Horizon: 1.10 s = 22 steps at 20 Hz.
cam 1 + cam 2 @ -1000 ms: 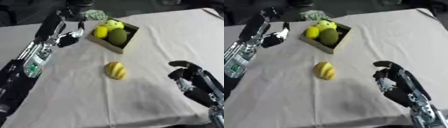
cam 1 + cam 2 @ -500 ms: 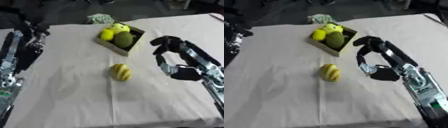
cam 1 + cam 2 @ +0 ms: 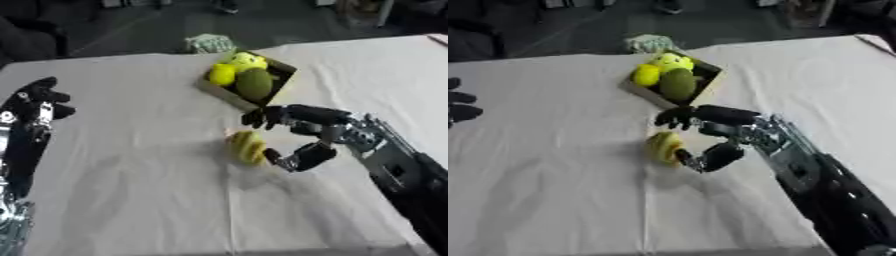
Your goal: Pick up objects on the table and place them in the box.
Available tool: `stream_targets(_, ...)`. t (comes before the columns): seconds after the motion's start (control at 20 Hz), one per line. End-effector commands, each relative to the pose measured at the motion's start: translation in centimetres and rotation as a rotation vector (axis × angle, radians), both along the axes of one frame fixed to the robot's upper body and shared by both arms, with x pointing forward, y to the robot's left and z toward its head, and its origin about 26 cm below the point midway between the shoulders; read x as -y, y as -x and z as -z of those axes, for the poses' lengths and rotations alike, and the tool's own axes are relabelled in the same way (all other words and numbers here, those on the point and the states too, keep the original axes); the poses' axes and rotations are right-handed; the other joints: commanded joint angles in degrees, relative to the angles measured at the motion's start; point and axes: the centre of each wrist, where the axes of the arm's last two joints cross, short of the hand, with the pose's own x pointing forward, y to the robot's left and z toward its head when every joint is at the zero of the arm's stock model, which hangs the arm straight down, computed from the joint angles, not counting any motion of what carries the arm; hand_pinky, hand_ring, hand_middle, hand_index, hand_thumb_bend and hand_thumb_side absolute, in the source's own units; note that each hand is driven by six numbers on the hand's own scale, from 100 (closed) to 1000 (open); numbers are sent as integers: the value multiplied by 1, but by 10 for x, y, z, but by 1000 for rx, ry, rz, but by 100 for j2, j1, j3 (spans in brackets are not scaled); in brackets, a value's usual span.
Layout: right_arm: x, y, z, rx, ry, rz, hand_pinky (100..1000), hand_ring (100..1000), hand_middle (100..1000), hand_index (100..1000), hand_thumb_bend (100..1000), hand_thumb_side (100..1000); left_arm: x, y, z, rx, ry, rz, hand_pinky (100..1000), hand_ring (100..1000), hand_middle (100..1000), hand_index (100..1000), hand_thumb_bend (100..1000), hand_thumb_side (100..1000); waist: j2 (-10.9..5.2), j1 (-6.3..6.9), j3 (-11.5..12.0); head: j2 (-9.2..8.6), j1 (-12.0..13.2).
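Observation:
A yellow striped fruit (image 3: 246, 146) lies on the white cloth in the middle of the table. My right hand (image 3: 308, 131) is right beside it, open, with fingers (image 3: 262, 117) stretched above it and thumb (image 3: 290, 159) curved under its right side; the hand has not closed on it. The cardboard box (image 3: 222, 95) stands just behind, holding a yellow fruit (image 3: 221, 74), a green one (image 3: 254, 83) and a yellow-green one (image 3: 247, 61). My left hand (image 3: 35, 101) hangs at the left edge, away from the fruit, fingers relaxed.
A pale green crumpled object (image 3: 208, 43) lies behind the box near the table's far edge. The white cloth (image 3: 131, 175) covers the whole table, with wide bare areas at the left and front.
My right hand has moved left and down to the yellow striped fruit, fingers now around its right side. The left arm has drawn back toward the left edge.

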Motion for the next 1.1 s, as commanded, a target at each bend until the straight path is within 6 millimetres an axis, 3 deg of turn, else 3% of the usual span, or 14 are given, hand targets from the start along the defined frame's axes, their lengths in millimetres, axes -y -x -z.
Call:
stream_targets(0.05,-4,-12,6,34,35,21,801,892,985,981,100,200,1,2,-4,11,2,-2,740,606,602,831,100,767,-75,-4,50,26,-39)
stream_targets(0.3,-10,-21,23,69,31,89,802,890,980,987,100,243,4,3,-2,-5,8,4,740,601,597,832,100,772,-66,-4,121,26,-81)
stream_targets(0.75,-12,-26,40,175,100,166,782,842,939,960,100,203,7,3,2,-21,6,9,739,598,593,833,100,775,-43,-26,132,26,-89)
stream_targets(0.9,-10,-26,45,184,106,182,739,788,887,909,100,200,8,2,3,-24,7,8,739,598,593,833,100,776,-38,-29,123,26,-84)
stream_targets(1.1,-7,-27,47,213,67,218,611,640,754,749,100,200,8,2,4,-29,10,4,739,598,592,833,100,776,-38,-28,112,26,-82)
